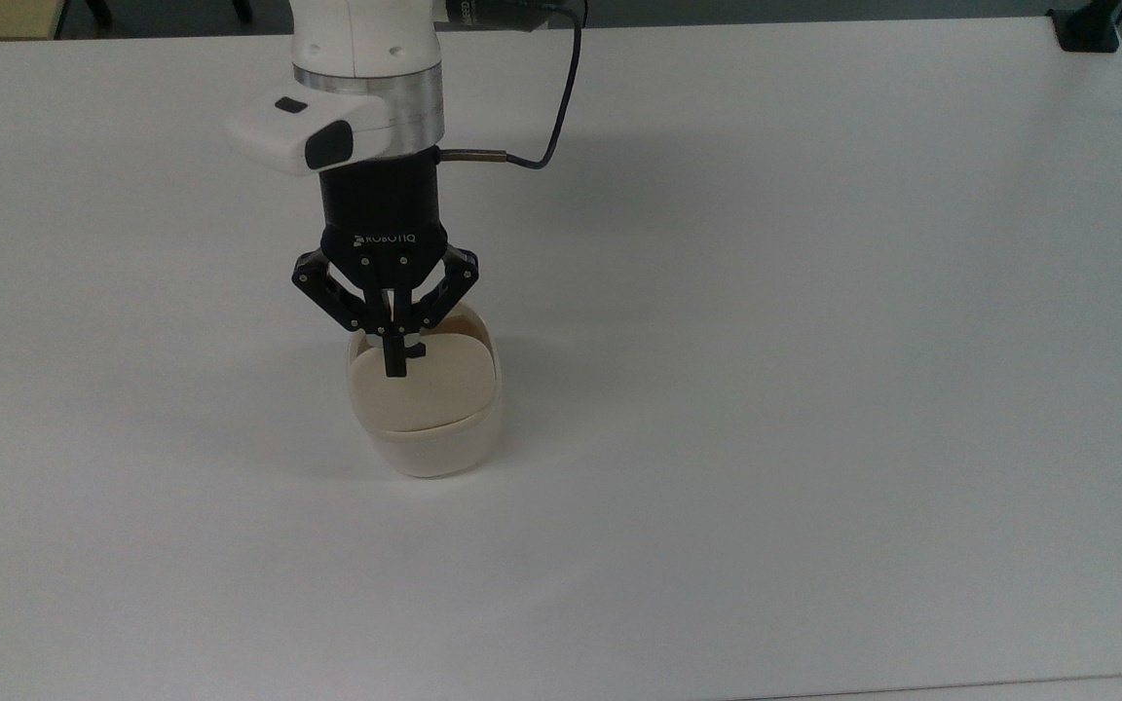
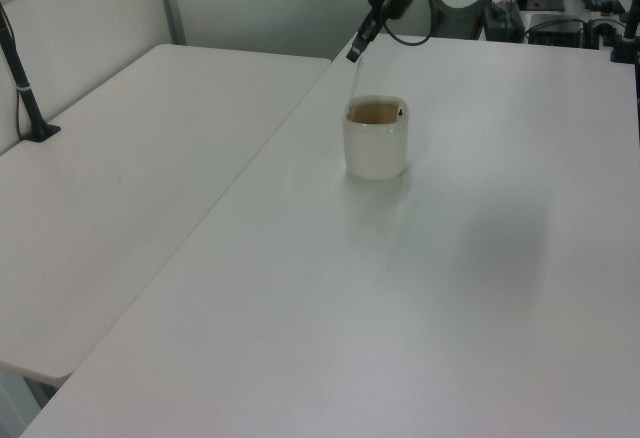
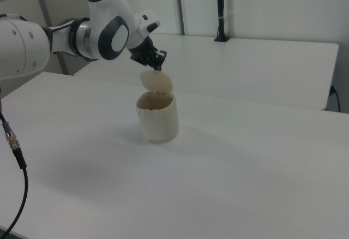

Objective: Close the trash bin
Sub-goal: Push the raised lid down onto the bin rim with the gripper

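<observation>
The trash bin (image 1: pixel 430 428), judged light and tippable, is best pushed at the raised lid (image 3: pixel 157 82) just below the pressed-together gripper (image 1: pixel 393 368).

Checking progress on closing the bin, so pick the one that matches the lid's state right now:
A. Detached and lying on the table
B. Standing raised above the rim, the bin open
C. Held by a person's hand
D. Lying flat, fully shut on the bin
B: in the right view the lid stands raised above the trash bin, whose inside is visible, with the gripper at the lid's top edge.
</observation>
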